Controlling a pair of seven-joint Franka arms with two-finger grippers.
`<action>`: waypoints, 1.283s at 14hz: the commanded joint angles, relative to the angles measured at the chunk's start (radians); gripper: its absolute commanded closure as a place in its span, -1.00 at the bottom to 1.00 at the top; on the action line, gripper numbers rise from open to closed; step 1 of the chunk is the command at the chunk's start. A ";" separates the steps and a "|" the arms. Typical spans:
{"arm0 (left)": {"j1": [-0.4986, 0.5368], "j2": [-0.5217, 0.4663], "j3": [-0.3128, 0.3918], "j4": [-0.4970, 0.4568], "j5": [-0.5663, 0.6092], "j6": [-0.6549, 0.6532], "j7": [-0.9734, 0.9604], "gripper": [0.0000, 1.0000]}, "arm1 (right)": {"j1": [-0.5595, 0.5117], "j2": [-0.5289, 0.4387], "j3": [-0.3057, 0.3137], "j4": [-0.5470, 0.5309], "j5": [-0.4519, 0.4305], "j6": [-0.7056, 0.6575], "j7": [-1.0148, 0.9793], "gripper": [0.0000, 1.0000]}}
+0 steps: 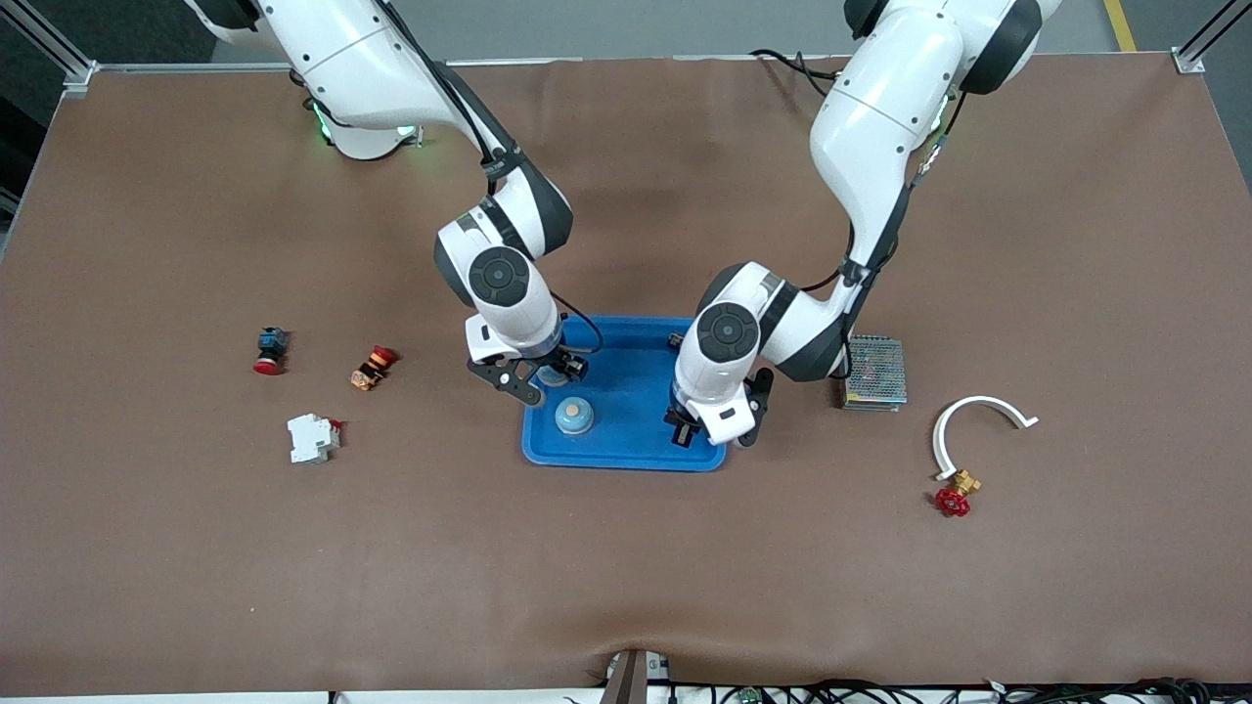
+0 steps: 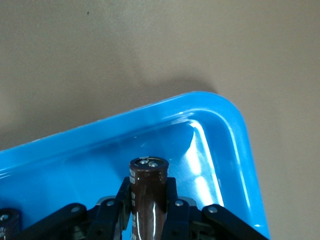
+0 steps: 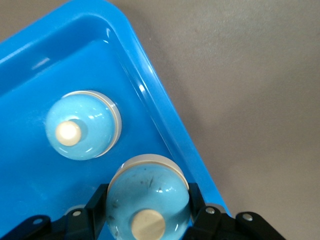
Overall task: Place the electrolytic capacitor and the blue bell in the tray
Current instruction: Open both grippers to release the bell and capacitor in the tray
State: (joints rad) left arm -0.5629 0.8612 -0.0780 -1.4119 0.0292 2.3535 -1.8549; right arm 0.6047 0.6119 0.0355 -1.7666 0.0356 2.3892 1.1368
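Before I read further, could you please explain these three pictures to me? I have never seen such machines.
These are two white robot arms at a brown table. The big picture looks down from a high camera facing them; the two small ones come from cameras on each arm's wrist.

Both arms reach over a blue tray. The left claw is shut on a dark brown capacitor. The right claw is shut on a blue bell. A second blue bell already sits in the tray.

Around the tray lie two small push buttons, a white breaker, a grey mesh box, a white curved clip and a red-handled brass valve.
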 commanded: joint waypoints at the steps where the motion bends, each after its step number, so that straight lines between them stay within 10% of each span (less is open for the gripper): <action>1: -0.011 0.012 0.006 0.008 0.014 0.004 -0.052 0.94 | 0.018 0.019 -0.012 0.004 -0.022 0.027 0.040 1.00; 4: -0.017 0.015 0.006 0.010 0.017 0.004 -0.050 0.83 | 0.018 0.028 -0.011 0.004 -0.022 0.039 0.049 1.00; 5: -0.017 0.015 0.006 0.010 0.018 0.004 -0.049 0.44 | 0.018 0.031 -0.011 0.004 -0.022 0.041 0.049 1.00; 6: -0.017 0.013 0.007 0.010 0.023 0.003 -0.043 -0.97 | 0.018 0.034 -0.011 0.006 -0.022 0.042 0.049 1.00; 18: 0.089 -0.249 0.011 0.021 0.066 -0.331 0.179 -1.00 | 0.046 0.063 -0.011 0.026 -0.022 0.061 0.093 1.00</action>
State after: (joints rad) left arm -0.5237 0.6910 -0.0608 -1.3657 0.0880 2.0815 -1.7399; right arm 0.6361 0.6629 0.0355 -1.7603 0.0331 2.4517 1.2027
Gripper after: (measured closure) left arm 0.000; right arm 0.322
